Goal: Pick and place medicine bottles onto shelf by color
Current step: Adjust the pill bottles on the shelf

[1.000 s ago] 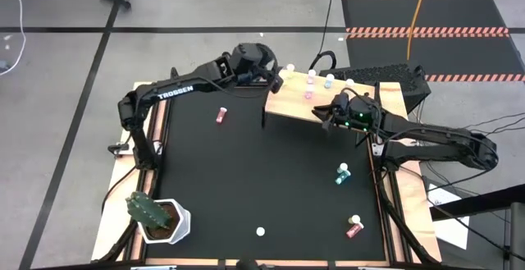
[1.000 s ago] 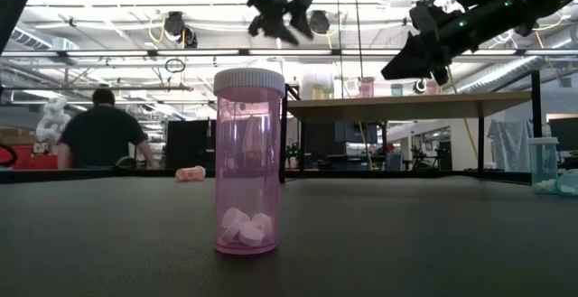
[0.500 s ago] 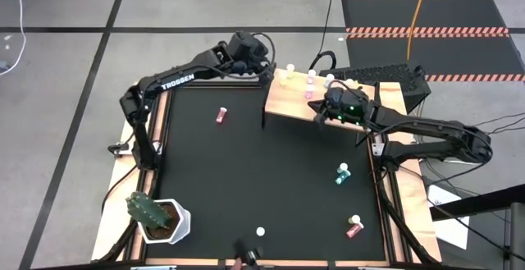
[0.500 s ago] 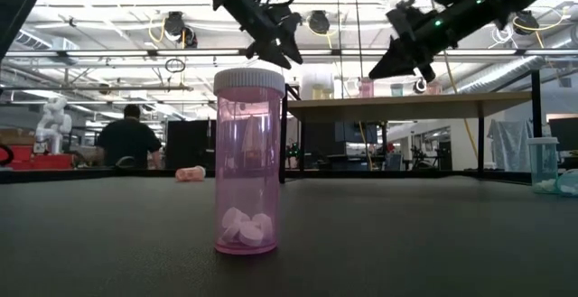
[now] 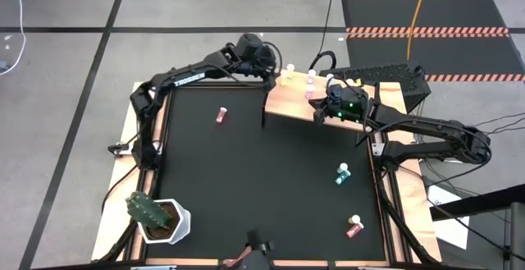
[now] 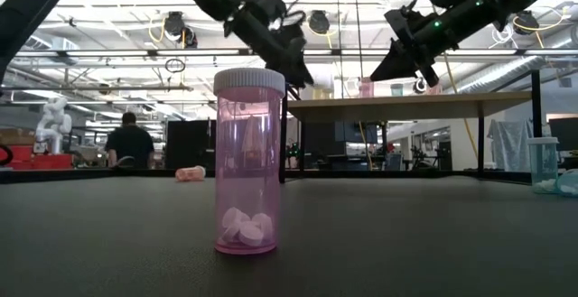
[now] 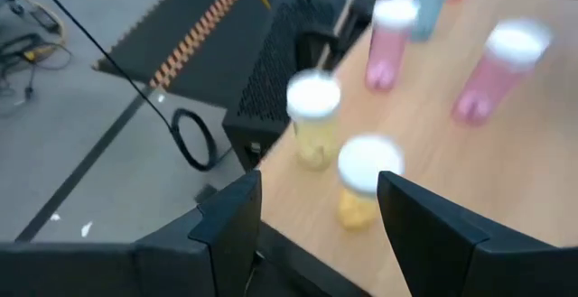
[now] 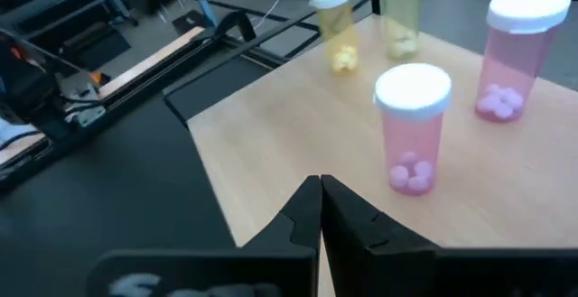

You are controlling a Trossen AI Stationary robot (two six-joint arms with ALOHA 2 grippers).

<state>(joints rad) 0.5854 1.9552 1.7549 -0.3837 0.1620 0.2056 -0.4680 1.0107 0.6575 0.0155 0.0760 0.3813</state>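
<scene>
A: Start at the left of the table. What lies loose there?

B: A pink bottle [image 5: 220, 116] on its side on the black table [image 5: 246, 180] — its long axis runs roughly toward the far edge. It lies well apart from both claws, though the left arm is the nearer one. In the low view an upright pink bottle [image 6: 248, 162] stands close to the camera, with pills at its bottom.

A: And the left gripper [image 5: 275, 75]?

B: It hovers at the left end of the shelf [image 5: 328, 98], fingers spread, holding nothing. Its wrist view shows two yellow bottles [image 7: 313, 119] standing just ahead of the gap between the fingers, with pink ones farther along the board.

A: The right gripper [image 5: 320, 112]?

B: At the shelf's near edge, fingers pressed together and empty. A pink bottle [image 8: 412, 126] stands upright on the board just beyond its tips.

A: What is left on the right side?

B: Two teal bottles [image 5: 341, 173] and a red bottle [image 5: 353, 226] with another beside it on the table, nearer the right arm — I judge those fall to it, while the lying pink bottle suits the left.
</scene>
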